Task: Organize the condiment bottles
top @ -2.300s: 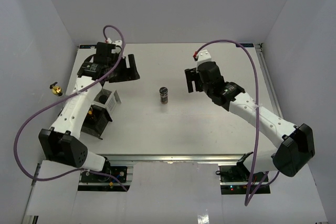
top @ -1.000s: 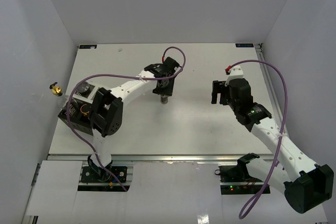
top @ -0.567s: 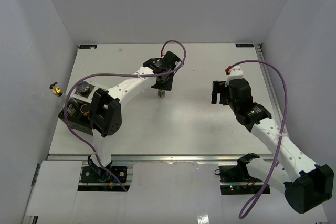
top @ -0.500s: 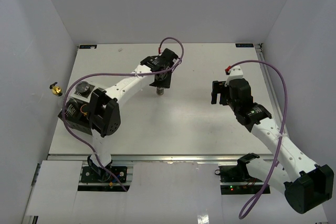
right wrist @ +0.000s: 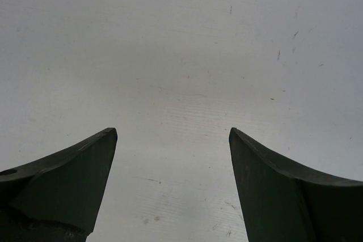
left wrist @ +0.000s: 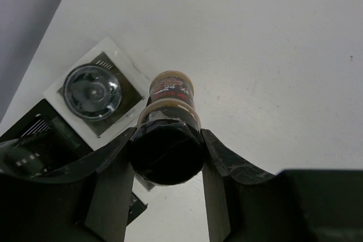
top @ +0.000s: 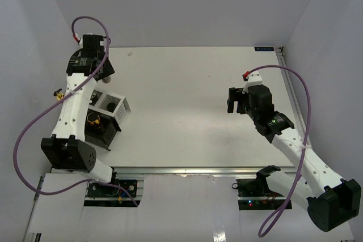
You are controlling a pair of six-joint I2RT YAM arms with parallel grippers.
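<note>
My left gripper (left wrist: pixel 168 132) is shut on the slim dark bottle (left wrist: pixel 172 90), just below its black cap. The bottle hangs upright by the right corner of the rack; I cannot tell whether its base touches the table. In the top view this gripper (top: pixel 97 77) is at the far left and hides most of the bottle. The squat clear jar with grey lid (left wrist: pixel 91 90) stands in the rack's white compartment (top: pixel 111 105). The bottle with gold cap (top: pixel 92 120) stands in a black compartment. My right gripper (top: pixel 229 101) is open and empty over bare table, as the right wrist view (right wrist: pixel 173 134) shows.
The black-and-white compartmented rack (top: pixel 119 116) stands at the left side of the table, partly under my left arm; its white rim (left wrist: pixel 116 49) shows in the left wrist view. Walls close off the left, back and right.
</note>
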